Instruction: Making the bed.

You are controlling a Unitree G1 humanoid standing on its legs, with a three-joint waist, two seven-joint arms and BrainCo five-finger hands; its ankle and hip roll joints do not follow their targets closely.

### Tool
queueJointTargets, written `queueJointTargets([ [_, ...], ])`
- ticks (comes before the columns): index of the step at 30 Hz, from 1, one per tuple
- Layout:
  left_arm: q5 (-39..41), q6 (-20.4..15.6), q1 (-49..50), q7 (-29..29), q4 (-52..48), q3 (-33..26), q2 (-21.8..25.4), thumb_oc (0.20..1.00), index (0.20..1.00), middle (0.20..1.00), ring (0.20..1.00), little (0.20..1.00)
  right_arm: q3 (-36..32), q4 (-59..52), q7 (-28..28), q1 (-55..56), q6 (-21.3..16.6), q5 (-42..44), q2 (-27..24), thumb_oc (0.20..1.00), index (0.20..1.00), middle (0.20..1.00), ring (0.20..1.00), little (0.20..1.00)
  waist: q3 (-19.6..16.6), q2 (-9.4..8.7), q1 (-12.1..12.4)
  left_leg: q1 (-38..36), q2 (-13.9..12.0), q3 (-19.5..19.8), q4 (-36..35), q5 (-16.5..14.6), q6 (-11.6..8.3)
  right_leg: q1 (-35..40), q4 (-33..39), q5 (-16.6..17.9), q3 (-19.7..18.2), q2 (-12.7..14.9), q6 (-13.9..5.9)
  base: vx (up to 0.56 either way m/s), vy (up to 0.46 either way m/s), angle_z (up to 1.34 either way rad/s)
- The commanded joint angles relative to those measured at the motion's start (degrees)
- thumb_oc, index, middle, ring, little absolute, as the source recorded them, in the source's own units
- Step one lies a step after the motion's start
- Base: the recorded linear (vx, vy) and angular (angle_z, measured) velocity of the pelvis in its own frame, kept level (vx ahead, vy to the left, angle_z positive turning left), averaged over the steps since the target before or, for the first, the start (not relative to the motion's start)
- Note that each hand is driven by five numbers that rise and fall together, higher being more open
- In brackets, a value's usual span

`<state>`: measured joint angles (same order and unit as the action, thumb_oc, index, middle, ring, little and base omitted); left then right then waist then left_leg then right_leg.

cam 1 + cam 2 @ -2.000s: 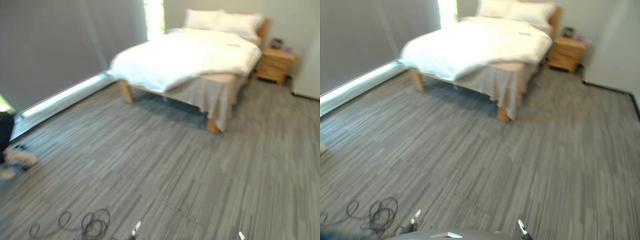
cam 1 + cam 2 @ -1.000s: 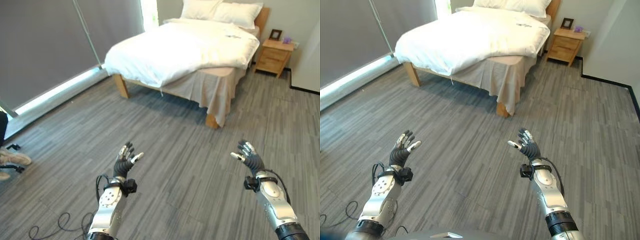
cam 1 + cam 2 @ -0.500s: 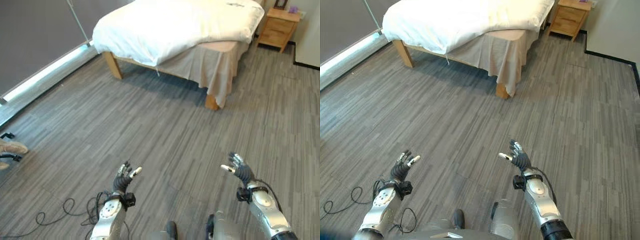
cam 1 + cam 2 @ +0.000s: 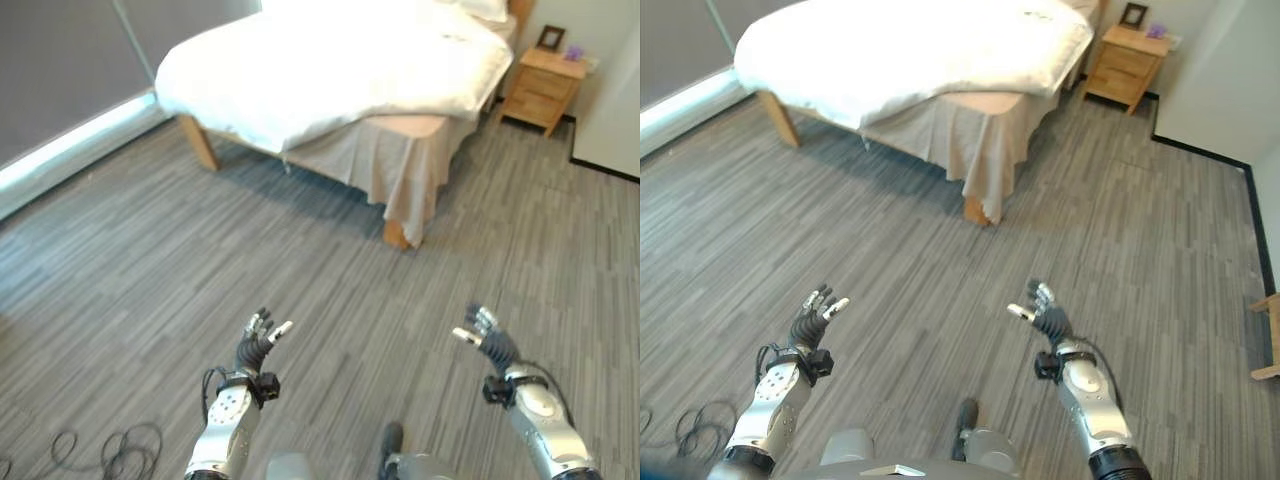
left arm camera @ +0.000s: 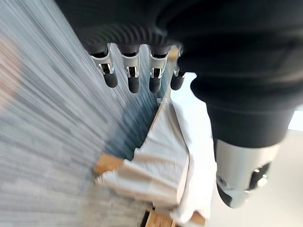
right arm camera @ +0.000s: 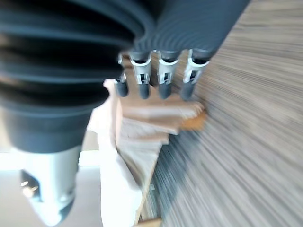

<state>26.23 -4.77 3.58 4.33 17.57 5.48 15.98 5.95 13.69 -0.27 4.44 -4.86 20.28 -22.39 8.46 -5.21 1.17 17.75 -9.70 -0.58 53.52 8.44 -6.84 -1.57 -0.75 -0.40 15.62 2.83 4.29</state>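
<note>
Both the left hand point(image 4: 259, 347) and right hand point(image 4: 489, 343) are held spread and empty, well short of the bed point(image 4: 330, 75); its beige skirt point(image 4: 395, 170) could be snagged.

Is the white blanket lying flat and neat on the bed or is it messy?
Messy. The white duvet sits crooked, leaving the beige sheet bare at the bed's near corner.

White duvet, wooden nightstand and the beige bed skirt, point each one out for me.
white duvet point(image 4: 330, 70), left eye view, middle of its top.
wooden nightstand point(image 4: 540, 92), left eye view, drawer front.
beige bed skirt point(image 4: 960, 140), right eye view, hanging corner.
</note>
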Motion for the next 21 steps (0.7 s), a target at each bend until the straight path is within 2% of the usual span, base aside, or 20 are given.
queueJointTargets([
  [1,1.19,-2.75,-0.88,-1.16,-5.34,-1.90,1.23,1.000,1.000,1.000,1.000,1.000,-0.55,-2.45,-1.00,-5.30,-2.06,1.29,-2.70,1.000,1.000,1.000,1.000,1.000,3.25,0.43,4.57,-2.01,0.71,-8.72,-18.62,1.51,1.02,8.46,3.89,1.86,-1.28,2.33,-6.75,0.59,-0.073,0.10],
  [2,1.08,-2.93,-0.12,-1.67,-5.84,-1.71,1.58,1.000,1.000,1.000,1.000,1.000,-0.74,-2.87,-0.59,-5.10,-2.20,1.69,-2.54,1.000,1.000,1.000,1.000,1.000,2.78,0.43,5.53,-1.32,0.70,-9.76,-22.29,1.94,0.93,9.70,4.33,1.16,-1.47,2.40,-7.16,0.48,0.021,0.03],
  [3,0.33,-3.11,0.21,-1.94,-5.82,-1.75,1.73,1.000,1.000,1.000,1.000,1.000,-0.69,-2.85,-0.58,-5.47,-2.58,1.72,-2.58,1.000,1.000,1.000,1.000,1.000,1.85,1.63,6.66,-1.09,1.82,-13.02,-34.68,3.58,0.94,11.57,4.91,-0.51,-1.26,1.38,-7.99,0.67,0.035,-0.12],
  [4,0.23,-3.18,0.83,-2.18,-5.92,-1.53,1.86,1.000,1.000,1.000,1.000,1.000,-0.27,-2.53,-0.39,-5.31,-2.49,1.27,-2.22,1.000,1.000,1.000,1.000,1.000,1.12,1.92,7.64,-1.51,3.47,-12.49,-39.42,3.19,1.45,13.14,5.21,-1.12,-1.48,1.23,-8.48,0.72,0.086,-0.14],
  [5,-0.49,-3.30,1.46,-2.14,-6.21,-1.87,1.71,1.000,1.000,1.000,1.000,1.000,0.60,-2.22,0.15,-5.50,-2.69,0.88,-1.89,1.000,1.000,1.000,1.000,1.000,0.16,2.47,8.69,-2.24,5.81,-12.38,-49.18,4.92,1.69,14.75,5.69,-2.03,-1.92,0.51,-9.19,0.63,0.048,-0.15],
  [7,-1.24,-3.14,2.18,-2.22,-6.82,-2.29,1.44,1.000,1.000,1.000,1.000,1.000,1.28,-1.82,0.79,-5.87,-2.12,0.02,-1.10,1.000,1.000,1.000,1.000,1.000,-1.63,2.67,9.53,-2.63,6.27,-15.84,-54.11,6.07,1.95,17.61,5.69,-2.62,-1.29,-0.33,-10.00,0.51,0.013,-0.16],
  [8,-1.25,-3.08,2.28,-2.21,-6.92,-2.31,1.46,1.000,1.000,1.000,1.000,1.000,1.31,-1.83,0.79,-5.84,-2.11,0.01,-1.07,1.000,1.000,1.000,1.000,1.000,-1.57,2.50,9.61,-3.00,6.47,-16.04,-54.53,6.22,1.99,17.76,5.72,-2.67,-1.37,-0.12,-10.08,0.40,-0.014,-0.12],
  [9,-1.89,-3.09,3.03,-2.45,-7.40,-2.76,1.43,1.000,1.000,1.000,1.000,1.000,1.81,-1.88,1.85,-6.10,-1.86,-0.45,-0.68,1.000,1.000,1.000,1.000,1.000,-2.17,1.91,10.28,-3.40,7.29,-16.49,-53.16,5.84,2.71,18.89,4.90,-1.94,-1.23,0.52,-10.80,0.40,0.004,0.02],
  [10,-1.72,-3.20,3.97,-2.58,-8.59,-3.78,1.90,1.000,1.000,1.000,1.000,1.000,2.75,-2.66,2.29,-6.23,-1.42,-0.50,0.18,1.000,1.000,1.000,1.000,1.000,-3.07,1.12,10.70,-4.53,8.20,-15.62,-52.77,3.45,4.81,18.73,2.35,-1.59,-1.80,1.56,-11.58,0.75,0.100,-0.28],
  [11,-3.35,-3.21,3.40,-2.75,-8.30,-3.00,2.67,1.000,1.000,1.000,1.000,1.000,4.37,-2.27,2.86,-6.30,-1.82,-0.04,2.28,1.000,1.000,1.000,1.000,1.000,-3.78,-0.53,10.57,-7.06,11.19,-15.78,-52.93,1.34,7.73,16.97,-8.02,5.82,-1.20,5.65,-14.83,0.66,0.192,-0.39],
  [12,-4.26,-2.93,3.25,-2.72,-8.84,-2.89,3.11,1.000,1.000,1.000,1.000,1.000,5.01,-2.25,3.12,-6.28,-1.58,0.37,3.34,1.000,1.000,1.000,1.000,1.000,-3.80,-0.45,10.66,-9.39,11.85,-15.92,-54.22,0.33,9.14,13.67,-17.28,11.54,-1.97,7.58,-16.30,0.65,0.262,-0.48],
  [13,-4.23,-2.77,3.26,-2.72,-9.30,-2.83,3.31,1.000,1.000,1.000,1.000,1.000,5.08,-2.17,3.25,-5.72,-1.59,2.25,4.34,1.000,1.000,1.000,1.000,1.000,-3.49,0.34,10.14,-12.28,12.25,-15.26,-55.77,-0.44,10.22,10.81,-25.23,16.54,-2.84,8.59,-16.91,0.50,0.234,-0.10],
  [15,-3.64,-2.78,3.19,-3.23,-10.22,-2.44,3.69,1.000,1.000,1.000,1.000,1.000,5.10,-2.02,3.54,-5.04,-1.52,2.27,5.17,1.000,1.000,1.000,1.000,1.000,-2.21,2.60,8.27,-17.43,11.61,-12.74,-56.92,-2.53,11.47,5.73,-34.43,18.86,-3.03,9.86,-16.01,0.51,0.150,0.29],
  [16,-4.03,-2.91,2.91,-3.25,-9.94,-2.29,3.93,1.000,1.000,1.000,1.000,1.000,5.15,-1.50,3.12,-5.02,-1.40,1.39,4.98,1.000,1.000,1.000,1.000,1.000,-1.21,3.39,6.92,-19.49,11.60,-11.12,-57.33,-3.76,12.00,2.02,-38.99,15.91,-3.27,10.14,-15.42,0.44,0.037,0.99],
  [17,-4.34,-2.87,2.67,-3.38,-10.16,-2.19,4.46,1.000,1.000,1.000,1.000,1.000,4.86,-1.61,2.75,-4.76,-1.14,0.51,5.14,1.000,1.000,1.000,1.000,1.000,-0.63,4.02,5.89,-21.69,11.36,-9.50,-57.64,-4.83,12.00,-1.38,-40.23,13.17,-3.10,11.15,-14.74,0.44,-0.034,1.74],
  [18,-4.63,-2.76,2.52,-3.52,-10.24,-2.18,4.69,1.000,1.000,1.000,1.000,1.000,4.43,-1.82,2.58,-4.43,-0.94,0.71,5.28,1.000,1.000,1.000,1.000,1.000,-0.33,4.07,5.19,-23.23,11.28,-8.52,-57.71,-5.24,11.59,-2.69,-37.68,11.70,-2.22,12.99,-14.15,0.50,-0.131,1.21],
  [19,-4.60,-2.84,2.52,-3.80,-10.34,-2.08,4.95,1.000,1.000,1.000,1.000,1.000,3.72,-2.55,2.85,-3.91,-0.91,1.47,5.46,1.000,1.000,1.000,1.000,1.000,-0.06,4.41,4.26,-24.81,10.48,-7.18,-57.99,-5.41,10.52,-3.85,-31.69,11.03,0.19,15.32,-13.56,0.62,-0.255,1.23],
  [20,-4.16,-2.74,3.20,-4.65,-10.25,-1.66,4.98,1.000,1.000,1.000,1.000,1.000,2.69,-3.46,3.30,-3.07,-0.81,1.18,4.84,1.000,1.000,1.000,1.000,1.000,-0.10,3.95,3.57,-26.14,10.30,-6.07,-58.24,-6.36,8.87,-4.49,-22.93,12.32,2.21,17.98,-14.58,0.67,-0.357,1.07],
  [21,-4.89,-2.86,3.29,-4.81,-9.49,-1.46,5.14,1.000,1.000,1.000,1.000,1.000,2.09,-3.60,3.18,-2.67,-0.84,0.71,4.62,1.000,1.000,1.000,1.000,1.000,0.03,3.34,2.62,-27.82,9.93,-5.03,-58.51,-7.33,7.31,-3.82,-11.73,13.44,2.79,16.65,-15.43,0.65,-0.365,1.12],
])
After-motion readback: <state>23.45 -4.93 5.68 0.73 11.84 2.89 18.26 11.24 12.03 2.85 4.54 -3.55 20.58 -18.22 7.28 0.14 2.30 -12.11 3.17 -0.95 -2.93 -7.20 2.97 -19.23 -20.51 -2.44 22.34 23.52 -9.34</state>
